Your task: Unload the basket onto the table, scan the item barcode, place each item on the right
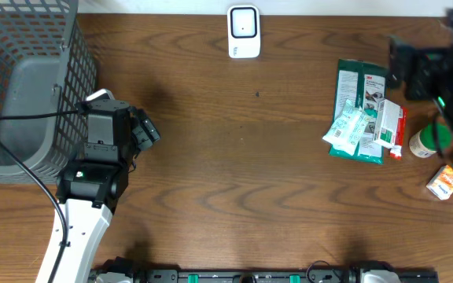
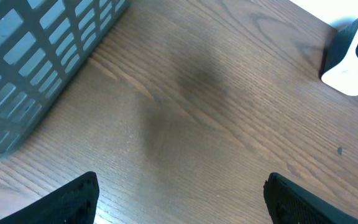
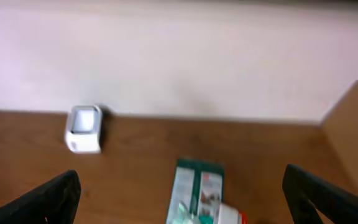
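Cuts the grey plastic mesh basket point(image 1: 22, 71) off at the overhead view's left and top edges. Blurs the black right arm point(image 1: 435, 67) against the right edge, with part of the white round tub point(image 1: 421, 145) hidden behind it. Cannot read the print on the green flat packets point(image 1: 359, 110) or the small orange carton point(image 1: 442, 184): too small. From the left wrist, shows only the tips of the left fingers point(image 2: 73, 199) and clips the white box-shaped scanner point(image 2: 353, 59) at the right edge. From the right wrist, renders everything soft and crops the packets point(image 3: 197, 190) at the bottom.

Soft, even light; right wrist view blurred.
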Motion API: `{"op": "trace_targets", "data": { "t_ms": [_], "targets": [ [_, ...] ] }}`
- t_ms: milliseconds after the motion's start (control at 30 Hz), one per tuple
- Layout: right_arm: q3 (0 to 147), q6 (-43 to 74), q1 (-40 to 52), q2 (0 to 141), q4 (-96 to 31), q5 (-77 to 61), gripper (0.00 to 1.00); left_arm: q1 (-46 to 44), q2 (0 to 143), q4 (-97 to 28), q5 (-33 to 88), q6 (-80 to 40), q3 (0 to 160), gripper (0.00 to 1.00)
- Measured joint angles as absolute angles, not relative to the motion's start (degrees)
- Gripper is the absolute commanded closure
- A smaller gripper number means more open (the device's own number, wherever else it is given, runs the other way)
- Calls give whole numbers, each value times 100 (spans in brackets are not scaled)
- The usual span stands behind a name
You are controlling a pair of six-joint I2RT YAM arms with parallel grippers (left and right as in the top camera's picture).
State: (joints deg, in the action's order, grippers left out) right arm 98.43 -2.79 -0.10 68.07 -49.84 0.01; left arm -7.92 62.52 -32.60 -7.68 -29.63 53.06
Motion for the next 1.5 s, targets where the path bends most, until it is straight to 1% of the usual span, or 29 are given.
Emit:
{"op": "trace_targets", "data": {
  "t_ms": [200, 367, 600, 900, 1500],
  "targets": [
    [9843, -554, -10, 5666, -4998, -268, 1, -792, 6252, -3262, -770, -2963, 5306, 14],
    [9843, -666, -10, 4945, -5022, -318, 1, -792, 6252, -3262, -770, -2963, 5306, 14],
    [9854, -698, -10, 4117, -5389, -410, 1, -792, 6252, -3260, -770, -2963, 5306, 14],
    [9841, -698, -10, 3990, -6042, -440, 1, -792, 6252, -3260, -770, -2963, 5306, 14],
    [9585, -698, -10, 3990, -6243, -456, 1, -792, 6252, -3262, -770, -2963, 5306, 14]
  ]
}}
